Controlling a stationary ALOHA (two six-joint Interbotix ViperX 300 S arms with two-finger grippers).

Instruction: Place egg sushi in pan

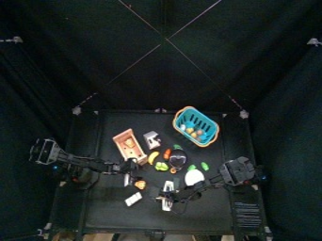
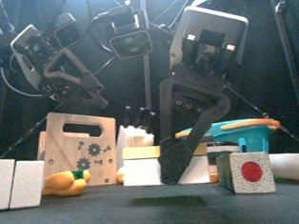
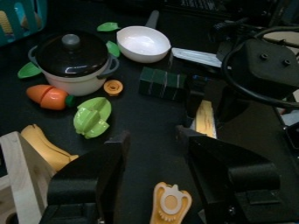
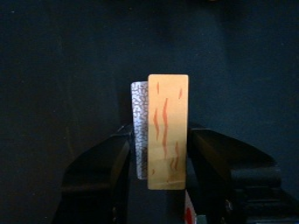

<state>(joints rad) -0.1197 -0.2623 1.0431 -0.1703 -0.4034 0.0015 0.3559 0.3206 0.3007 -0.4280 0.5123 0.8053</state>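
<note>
The egg sushi (image 4: 170, 122), a white lump with a pale yellow, red-streaked top, is held off the table (image 2: 142, 167). My right gripper (image 4: 160, 131) straddles it, and its jaws lie against both long sides with no gap showing. The left wrist view shows the same piece (image 3: 205, 118) between those jaws. The pan-like vessels I see are a white pan and a white pot (image 3: 70, 61) with its black lid on, beyond the sushi. My left gripper (image 3: 152, 136) hovers open with nothing between its jaws, just left of the right one.
A teal basket (image 1: 195, 122) stands at the back right and a wooden board (image 2: 78, 147) at the left. A white pan (image 3: 143, 42), a green leaf (image 3: 91, 116), an orange piece (image 3: 49, 94), a red-dot block (image 2: 249, 172) and white blocks (image 2: 16, 182) crowd the table.
</note>
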